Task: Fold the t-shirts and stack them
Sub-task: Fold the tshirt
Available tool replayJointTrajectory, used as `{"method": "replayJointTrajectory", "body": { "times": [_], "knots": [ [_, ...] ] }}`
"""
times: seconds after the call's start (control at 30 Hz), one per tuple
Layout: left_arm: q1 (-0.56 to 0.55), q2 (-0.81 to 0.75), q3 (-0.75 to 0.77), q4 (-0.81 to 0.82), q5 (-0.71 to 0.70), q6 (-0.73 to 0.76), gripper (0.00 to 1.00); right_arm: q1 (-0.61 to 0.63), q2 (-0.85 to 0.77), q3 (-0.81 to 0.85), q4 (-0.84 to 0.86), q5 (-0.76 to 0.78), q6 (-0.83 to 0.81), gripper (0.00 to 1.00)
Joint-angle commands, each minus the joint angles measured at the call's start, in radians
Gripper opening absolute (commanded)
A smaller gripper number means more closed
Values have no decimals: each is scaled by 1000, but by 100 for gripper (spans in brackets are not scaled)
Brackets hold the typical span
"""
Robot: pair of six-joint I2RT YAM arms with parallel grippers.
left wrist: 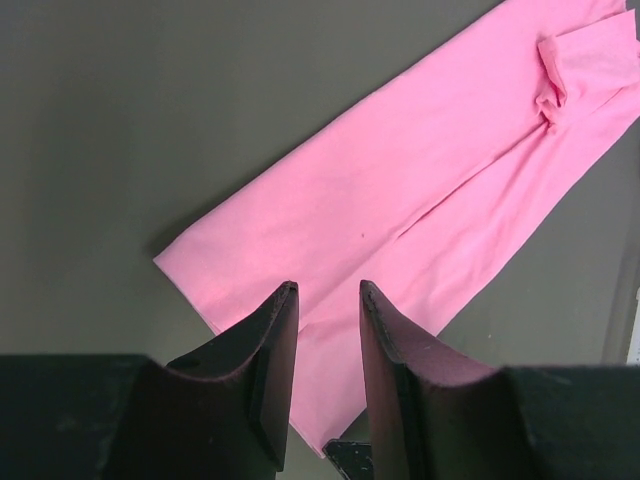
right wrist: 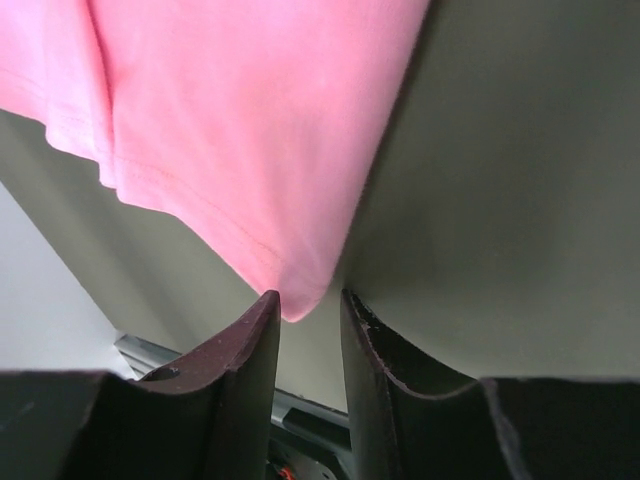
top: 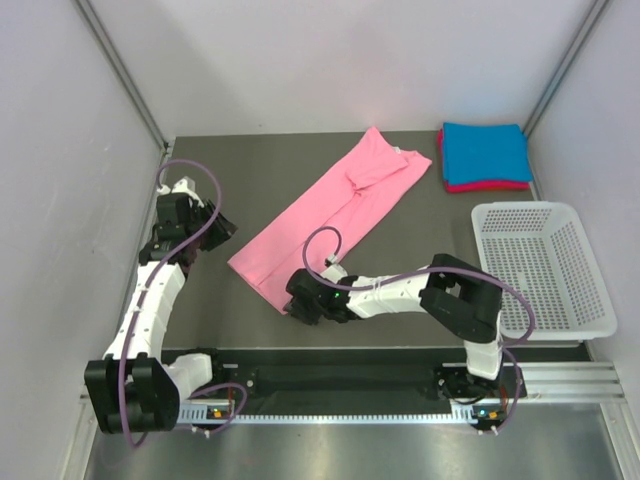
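Observation:
The light pink t-shirt (top: 320,220) lies flat on the table as a long narrow strip, running diagonally from near centre to the back. It crosses the left wrist view (left wrist: 400,200) diagonally. My right gripper (top: 292,300) is open at the strip's near corner, and the corner tip of the shirt (right wrist: 230,120) sits just at its fingertips (right wrist: 265,305). My left gripper (top: 222,228) is open and empty, held above the table left of the strip's near end. The bright blue t-shirt (top: 485,150) lies folded on the magenta-red t-shirt (top: 490,186) at the back right.
A white mesh basket (top: 525,208) stands at the right, in front of the folded stack. Grey walls close in the left, back and right sides. A metal rail with the arm bases runs along the near edge.

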Motion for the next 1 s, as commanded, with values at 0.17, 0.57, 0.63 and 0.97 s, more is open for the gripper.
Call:
{"method": "replayJointTrajectory", "body": {
  "times": [0.17, 0.57, 0.63, 0.97],
  "knots": [
    [5, -31, -2, 24, 17, 25, 36, 36, 38, 75, -14, 15, 24, 29],
    [4, -33, -1, 41, 84, 30, 36, 42, 62, 88, -33, 21, 35, 14],
    [5, -39, -4, 44, 87, 33, 36, 42, 67, 91, -36, 29, 29, 12],
    [2, -50, -5, 41, 80, 36, 36, 40, 73, 59, -19, 41, 40, 13]
  ]
}}
